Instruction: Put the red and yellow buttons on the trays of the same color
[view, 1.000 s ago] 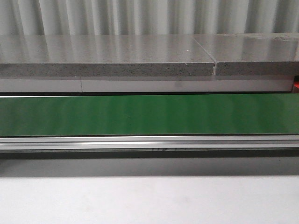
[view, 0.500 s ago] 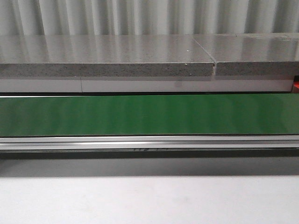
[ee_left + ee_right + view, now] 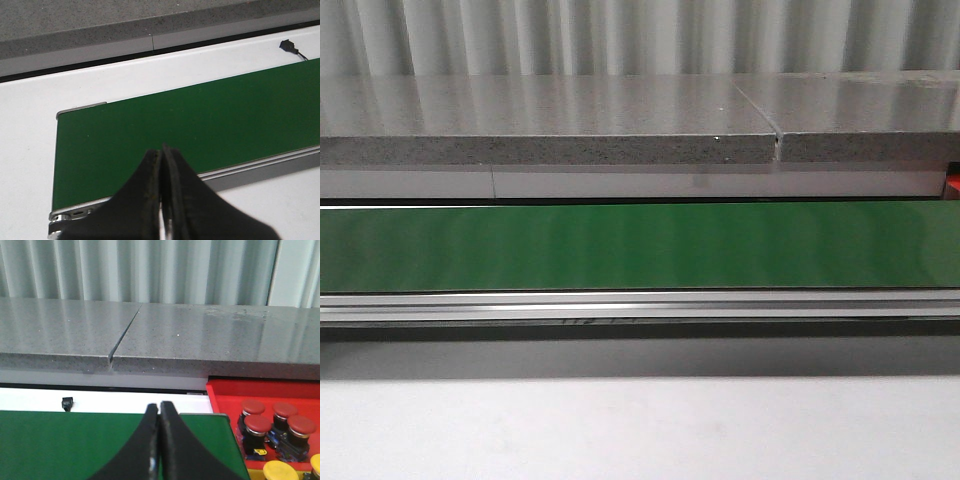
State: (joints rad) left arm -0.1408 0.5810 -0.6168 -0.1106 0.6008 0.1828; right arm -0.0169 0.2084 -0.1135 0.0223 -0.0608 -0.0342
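1. In the front view, a green conveyor belt (image 3: 640,245) is seen running across the whole middle of the frame, with a grey stone ledge (image 3: 550,120) above it and the white table (image 3: 640,430) along the bottom.
2. A sliver of the red tray (image 3: 953,185) is visible at the right edge of the front view.
3. The left end effector (image 3: 161,152) is shown at the bottom centre of its wrist view, its fingers pressed together with nothing between them, above the belt.
4. The right end effector (image 3: 159,407) is likewise closed and empty, at the bottom centre of its view.
5. The red buttons (image 3: 272,422) are seen at the lower right of the right wrist view, standing in the red tray.
6. Two yellow buttons (image 3: 280,471) are partly shown at the bottom right corner, just below the red ones.
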